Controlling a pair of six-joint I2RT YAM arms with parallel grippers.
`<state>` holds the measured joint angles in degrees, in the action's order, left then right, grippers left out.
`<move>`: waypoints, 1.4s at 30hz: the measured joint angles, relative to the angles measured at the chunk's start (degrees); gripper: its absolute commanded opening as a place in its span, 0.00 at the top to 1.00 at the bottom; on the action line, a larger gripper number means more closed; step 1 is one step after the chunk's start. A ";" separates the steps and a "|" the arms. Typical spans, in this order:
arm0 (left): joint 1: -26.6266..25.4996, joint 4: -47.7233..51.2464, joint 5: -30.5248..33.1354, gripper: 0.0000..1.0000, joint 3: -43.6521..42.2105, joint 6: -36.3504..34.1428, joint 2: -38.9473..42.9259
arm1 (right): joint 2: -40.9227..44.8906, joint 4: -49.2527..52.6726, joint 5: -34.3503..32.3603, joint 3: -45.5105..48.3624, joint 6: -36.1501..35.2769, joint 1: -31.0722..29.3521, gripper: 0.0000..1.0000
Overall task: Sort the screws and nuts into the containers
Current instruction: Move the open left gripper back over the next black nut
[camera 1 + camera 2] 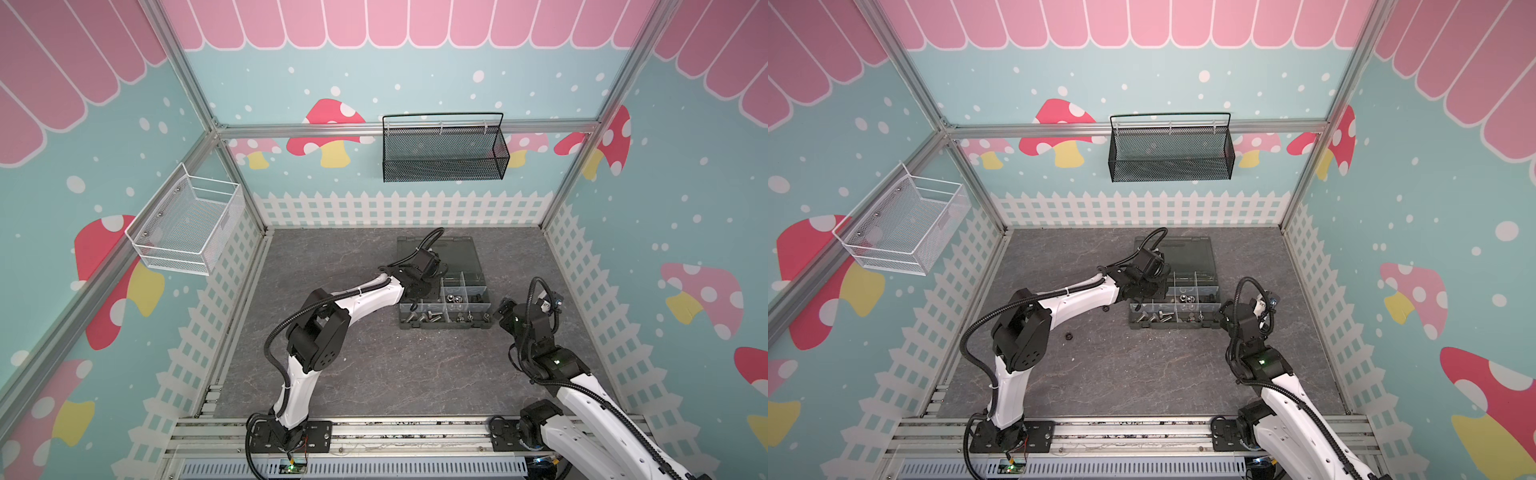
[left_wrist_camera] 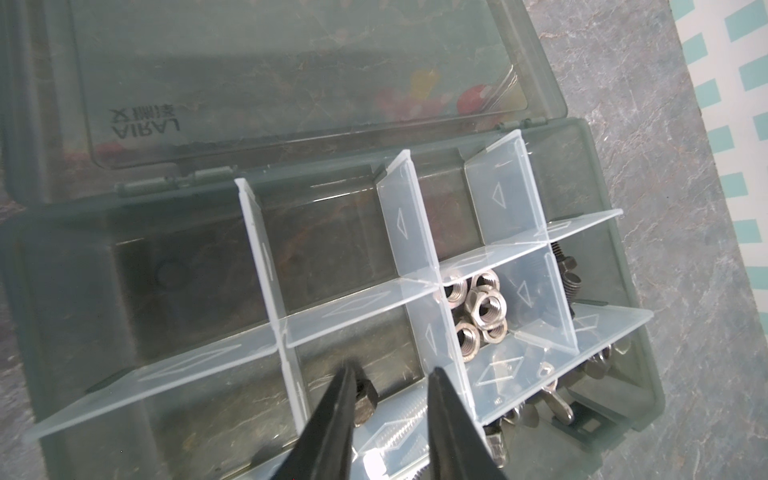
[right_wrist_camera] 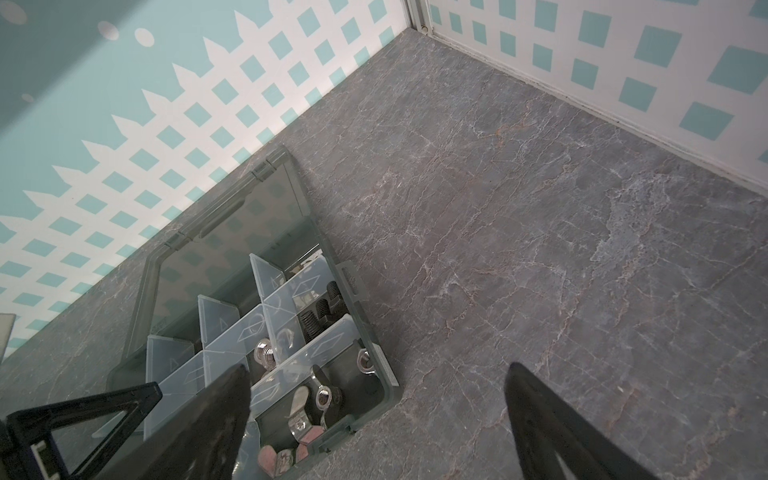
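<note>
Tabletop [image 1: 374, 365], grey stone look, carries it all. Organizer box [image 1: 444, 325] sits right of centre toward the back. Its lid [image 1: 457, 253] is folded flat behind it, so the containers [image 2: 340, 257] are open from above. Clear dividers [image 2: 411, 224] keep each type apart.

The left arm reaches across over the box. Left tool [image 2: 392, 372] points down into a middle-row compartment, next door to the silver nuts [image 2: 478, 307]. Its jaws are a little apart. A black nut [image 2: 365, 399] touches one finger [image 2: 332, 415] only, with the other finger clear of it: released, not clamped. Cannot tell if it already lies on the compartment floor. Probably a drop-off, with black kept separate from silver.

Right tool [image 3: 376, 368] is spread wide and holds nothing. It hangs just beside the box's right end, over bare tabletop, probably parked clear of the left arm.

Black screws [image 3: 320, 311] fill the middle-row end compartment at the box's right end. Silver screws [image 1: 424, 318] and wing nuts [image 3: 307, 403] sit in the near row.

A loose nut [image 1: 1068, 334] lies on the tabletop near the left arm's elbow, well apart from the box, so sorting is not finished.
</note>
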<state>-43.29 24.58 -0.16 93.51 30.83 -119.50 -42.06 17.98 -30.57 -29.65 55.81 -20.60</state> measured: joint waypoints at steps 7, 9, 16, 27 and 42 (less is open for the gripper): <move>0.00 0.46 2.80 0.39 -2.67 -1.20 7.13 | -0.17 0.00 0.04 0.00 0.00 0.00 0.03; 0.02 0.33 4.35 0.34 -4.13 -1.38 10.75 | -0.17 0.02 0.04 0.00 0.00 0.00 0.03; 1.27 -0.17 9.68 0.27 -12.87 -1.38 21.18 | -0.17 0.00 0.04 0.00 0.00 0.00 0.03; 10.95 4.52 15.41 0.35 -24.81 0.24 24.37 | -0.98 -0.22 0.24 0.00 0.00 0.00 0.03; 14.84 6.69 15.56 0.44 -25.33 -1.05 15.04 | -1.36 -0.42 0.59 0.00 0.00 0.00 0.03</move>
<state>-28.45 31.27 15.40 68.18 29.78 -104.47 -43.42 17.56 -29.98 -29.65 55.81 -20.60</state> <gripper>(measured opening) 0.560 0.966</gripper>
